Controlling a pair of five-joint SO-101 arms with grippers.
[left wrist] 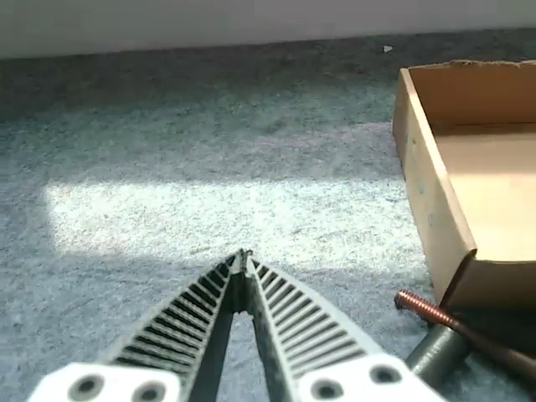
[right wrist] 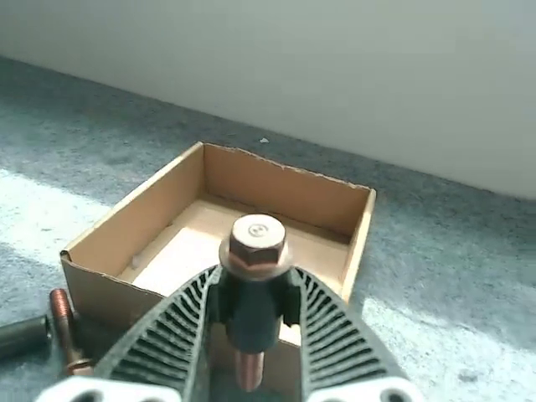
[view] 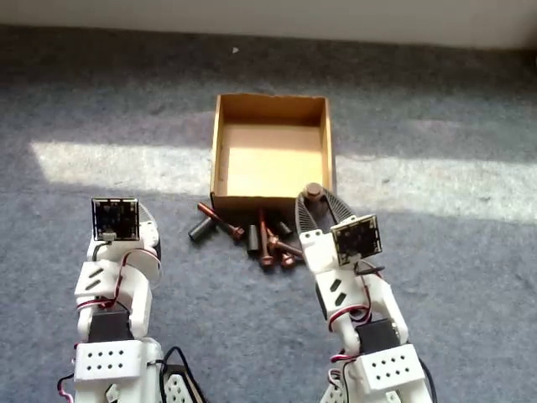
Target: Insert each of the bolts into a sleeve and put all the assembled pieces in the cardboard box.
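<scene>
Right gripper (right wrist: 254, 283) tight on 1 sleeved bolt (right wrist: 255, 244), seemingly by box (right wrist: 289, 191); left gripper (left wrist: 244, 258) together.

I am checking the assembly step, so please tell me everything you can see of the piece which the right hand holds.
It is a copper-coloured bolt seated in a dark, matte sleeve. The bolt has a hexagonal head with a round flange that rests on the sleeve's end, and its shank tip sticks out of the other end. The right hand is shut on the sleeve, gripping it from both sides. In the high view the head faces up, at the near wall of the cardboard box.
</scene>
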